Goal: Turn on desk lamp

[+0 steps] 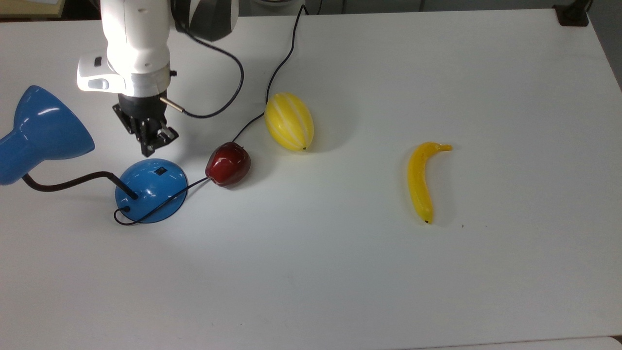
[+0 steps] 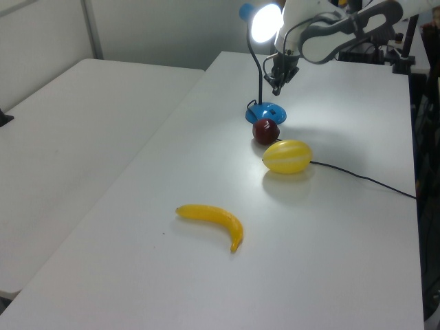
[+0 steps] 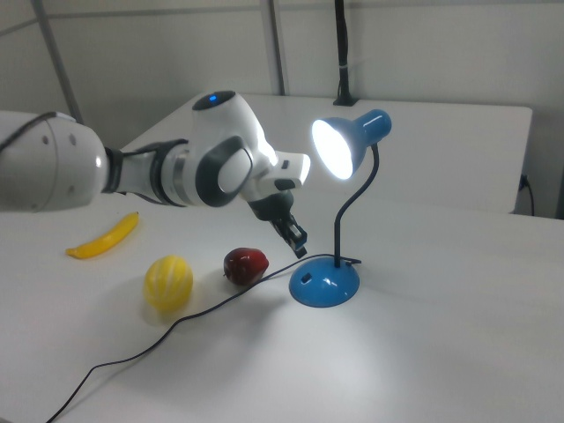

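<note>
1. Plainly, the desk lamp (image 1: 150, 189) stands at the top view's left on the white surface (image 1: 340, 272). Its round blue base sits on the surface, its black bendy neck (image 3: 357, 207) rises from the base, and its cone shade (image 3: 348, 145) is lit, so the task looks done.
2. Judging by the look, the base is hard, glossy and domed, so it would be slippery under a grip; the neck would flex if pushed. The lamp seems light enough to slide or tip under a sideways shove.
3. No hold is needed: the place to touch is the small black switch (image 1: 160, 171) on top of the base, pressed straight down.
4. The pincer (image 1: 154, 141) hangs above the surface with its fingers drawn close together, holding nothing. In the right view it is clear of the base, up and toward the right view's left.
5. In the top view the pincer sits just above the switch in the picture, apart from it.
6. A red apple (image 1: 228, 164) lies just beside the base, with a yellow melon (image 1: 289, 121) further on and a banana (image 1: 422, 180) well apart. The lamp's black cord (image 1: 160, 206) runs out from the base toward the apple.
</note>
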